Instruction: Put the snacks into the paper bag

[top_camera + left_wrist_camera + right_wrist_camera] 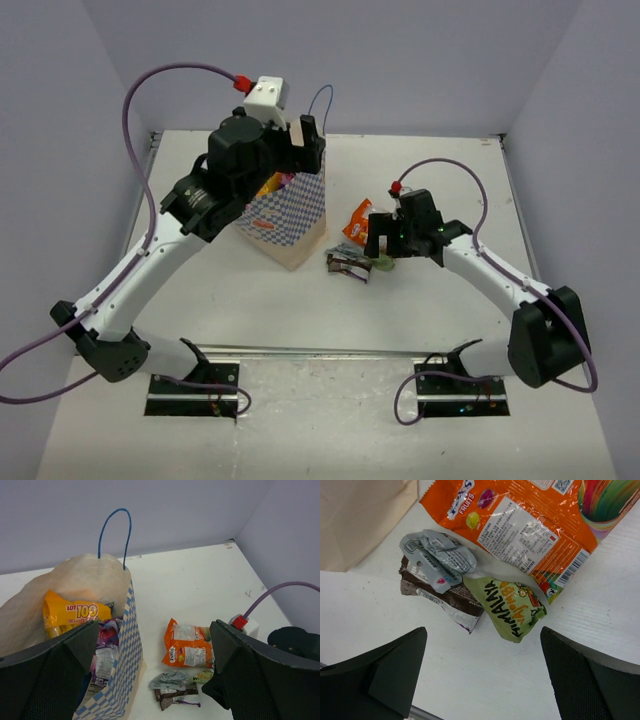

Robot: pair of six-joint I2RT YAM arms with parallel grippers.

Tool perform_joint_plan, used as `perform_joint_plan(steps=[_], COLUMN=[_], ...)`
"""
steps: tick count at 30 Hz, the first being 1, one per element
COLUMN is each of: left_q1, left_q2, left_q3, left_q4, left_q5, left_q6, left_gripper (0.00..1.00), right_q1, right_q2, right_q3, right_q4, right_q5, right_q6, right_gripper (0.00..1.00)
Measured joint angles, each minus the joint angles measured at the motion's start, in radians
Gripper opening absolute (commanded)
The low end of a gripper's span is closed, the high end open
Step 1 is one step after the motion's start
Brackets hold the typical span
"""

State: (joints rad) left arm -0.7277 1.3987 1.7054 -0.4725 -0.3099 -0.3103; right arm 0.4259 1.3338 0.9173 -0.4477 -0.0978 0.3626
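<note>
White table, grey walls. Our left gripper gapes over paper bag, centre-left. Our right gripper is spread above green packet and dark brown bar, just right of bag. Risk: overlapping wrappers, so we may pinch two and drop one.

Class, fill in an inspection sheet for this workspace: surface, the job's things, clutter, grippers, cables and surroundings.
Surface: white table, no spills seen.
Job's things: paper bag upright, with a yellow-orange packet and a purple packet inside. The orange packet, grey packet, brown bar and green packet lie on the table beside it.
Clutter: nothing seen.
Grippers: left gripper open above the bag's edge. Right gripper open above the loose packets. Both empty.
Cables: purple cables loop off each arm, clear of the packets.
Surroundings: plain grey walls on three sides.
</note>
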Motion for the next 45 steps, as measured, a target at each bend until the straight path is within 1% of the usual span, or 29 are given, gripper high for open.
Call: perform_joint_plan(steps=[6,8,11,14,15,16,17,18,20,21,22,23,29,34,37,39,41,45], left_q1=[0.000,0.000,0.000,0.000,0.000,0.000,0.000,0.000,0.000,0.000,0.000,0.000,0.000,0.000,0.000,0.000,0.000,0.000], left_q2=[-0.108,-0.130,-0.143,-0.142,-0.142,-0.141,-0.140,-0.138,-0.137,-0.136,-0.136,-0.136,-0.136,-0.140,-0.152,-0.164,-0.183,-0.221], left_q3=[-0.067,-0.074,-0.076,-0.077,-0.079,-0.079,-0.079,-0.079,-0.079,-0.079,-0.079,-0.079,-0.070,-0.068,-0.068,-0.068,-0.068,-0.073], left_q4=[0.001,0.002,0.006,0.011,0.012,0.012,0.013,0.014,0.015,0.016,0.016,0.017,0.034,0.040,0.040,0.040,0.040,0.037], left_q5=[-0.052,-0.072,-0.092,-0.104,-0.108,-0.111,-0.114,-0.118,-0.130,-0.137,-0.147,-0.158,-0.210,-0.230,-0.238,-0.244,-0.249,-0.256], left_q6=[0.021,0.036,0.053,0.071,0.076,0.086,0.092,0.098,0.116,0.122,0.132,0.141,0.186,0.199,0.199,0.199,0.198,0.187], left_gripper=[1.00,1.00,1.00,1.00,1.00,1.00,1.00,1.00,1.00,1.00,1.00,1.00,1.00,1.00,1.00,1.00,1.00,1.00], right_q1=[0.000,0.000,0.000,0.000,0.000,0.000,0.000,0.000,0.000,0.000,0.000,0.000,0.004,0.006,0.006,0.006,0.006,0.012], right_q2=[0.110,0.119,0.126,0.149,0.159,0.164,0.170,0.174,0.182,0.184,0.185,0.185,0.157,0.035,-0.019,-0.025,-0.029,-0.018], right_q3=[0.007,0.007,0.006,0.006,0.005,0.003,0.003,0.002,0.002,0.002,0.000,-0.002,-0.024,0.002,0.117,0.217,0.336,0.480], right_q4=[0.000,0.001,0.010,0.032,0.039,0.045,0.050,0.051,0.053,0.053,0.055,0.057,0.050,-0.023,-0.084,-0.106,-0.098,-0.088], right_q5=[-0.003,-0.003,-0.003,-0.003,-0.003,-0.003,-0.003,-0.002,-0.003,-0.003,-0.005,-0.008,-0.025,-0.032,-0.052,-0.067,-0.100,-0.164], right_q6=[0.016,0.022,0.027,0.030,0.031,0.029,0.026,0.027,0.029,0.027,0.029,0.028,0.046,0.056,0.063,0.064,0.068,0.082], right_gripper=[0.97,0.92,0.90,0.85,0.79,0.67,0.62,0.59,0.44,0.31,0.08,0.00,0.00,0.00,0.00,0.00,0.00,0.00])
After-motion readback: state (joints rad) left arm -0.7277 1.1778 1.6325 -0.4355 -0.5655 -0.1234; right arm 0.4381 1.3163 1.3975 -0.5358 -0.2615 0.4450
